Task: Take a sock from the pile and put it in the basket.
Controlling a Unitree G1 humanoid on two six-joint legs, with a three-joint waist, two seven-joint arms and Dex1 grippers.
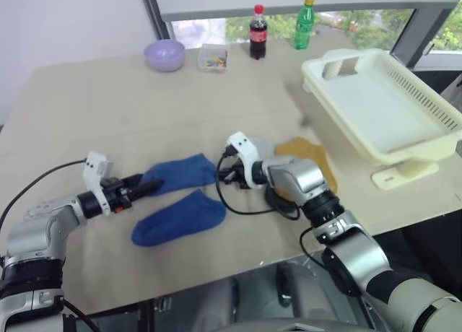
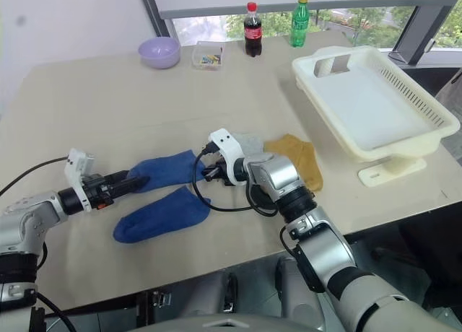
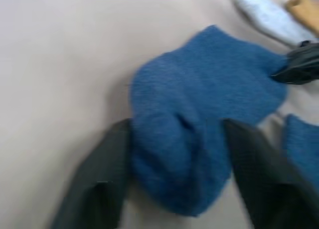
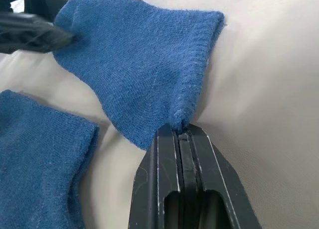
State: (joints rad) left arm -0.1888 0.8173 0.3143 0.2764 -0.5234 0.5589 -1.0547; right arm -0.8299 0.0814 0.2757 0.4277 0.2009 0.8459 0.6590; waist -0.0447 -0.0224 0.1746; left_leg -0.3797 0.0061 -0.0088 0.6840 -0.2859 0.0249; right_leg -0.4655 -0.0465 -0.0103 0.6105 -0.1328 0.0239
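The pile lies spread on the tan table: two royal blue socks, a pale grey-blue sock [image 1: 263, 146] and a mustard yellow sock [image 1: 310, 155]. My right gripper [image 4: 180, 132] is shut on the cuff edge of the upper blue sock [image 1: 180, 173]. At that sock's other end, my left gripper [image 3: 177, 122] stands open with one finger on each side of the toe. The second blue sock [image 1: 179, 218] lies flat just in front of it. The cream-white slotted basket [image 1: 382, 108] sits at the right of the table with nothing in it.
Along the far edge stand a lilac bowl [image 1: 164, 55], a small clear box [image 1: 213, 58], a cola bottle [image 1: 258, 32] and a green bottle [image 1: 304, 23]. A black cable [image 1: 253, 206] loops under my right wrist. The table's front edge is close in front of the nearer blue sock.
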